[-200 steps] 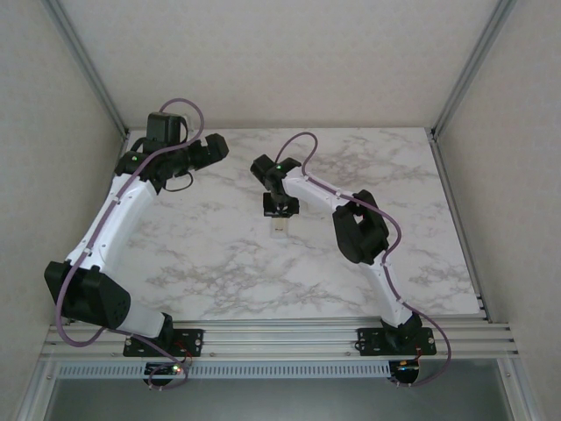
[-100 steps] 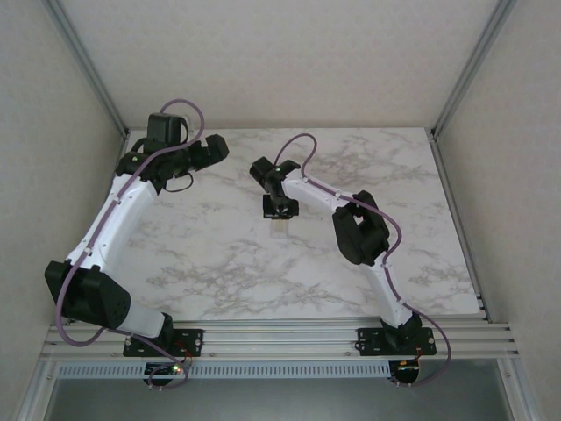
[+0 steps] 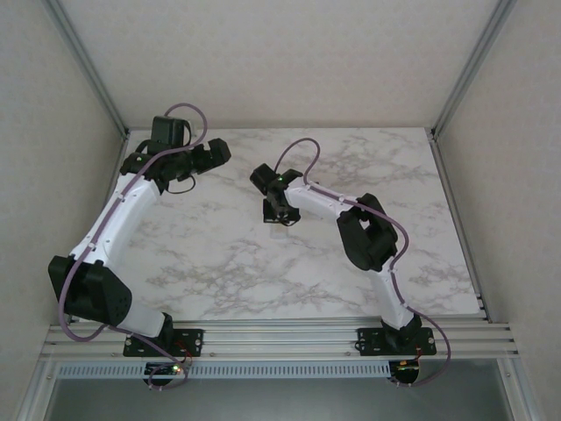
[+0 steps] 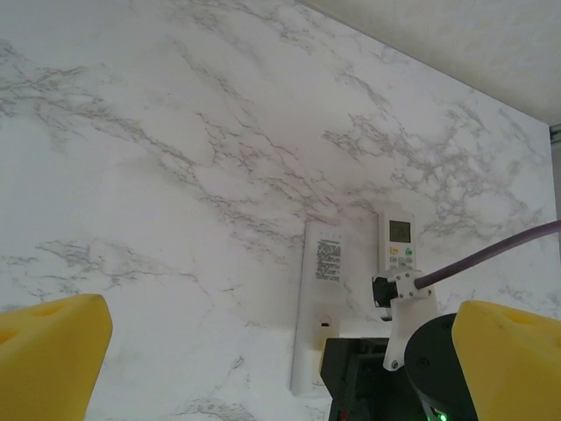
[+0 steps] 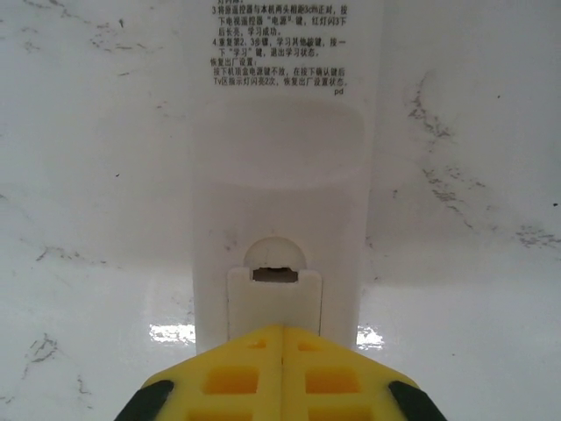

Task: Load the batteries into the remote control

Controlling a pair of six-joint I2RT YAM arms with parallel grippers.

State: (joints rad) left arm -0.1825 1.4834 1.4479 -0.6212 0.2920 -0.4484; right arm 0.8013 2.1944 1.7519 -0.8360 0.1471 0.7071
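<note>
A long white remote control (image 5: 280,175) lies face down on the marble table, its printed label at the top of the right wrist view. Its battery cover (image 5: 273,303) sits in place with a small notch at its upper edge. My right gripper (image 5: 280,331) is shut, its yellow tips together right over the lower part of that cover. From the left wrist view the same remote (image 4: 320,298) lies under the right wrist (image 4: 412,351). My left gripper (image 4: 280,377) hangs open and apart from it at the far left (image 3: 219,151). The batteries are out of view.
A second, shorter white remote (image 4: 399,241) with a display and coloured buttons lies face up just right of the long one. The marble table (image 3: 219,254) is bounded by metal rails at the sides and a rail at the near edge.
The right gripper has shifted slightly, but the remote's near end, seen below it a second ago, is still in view. The left arm has swung a little.
</note>
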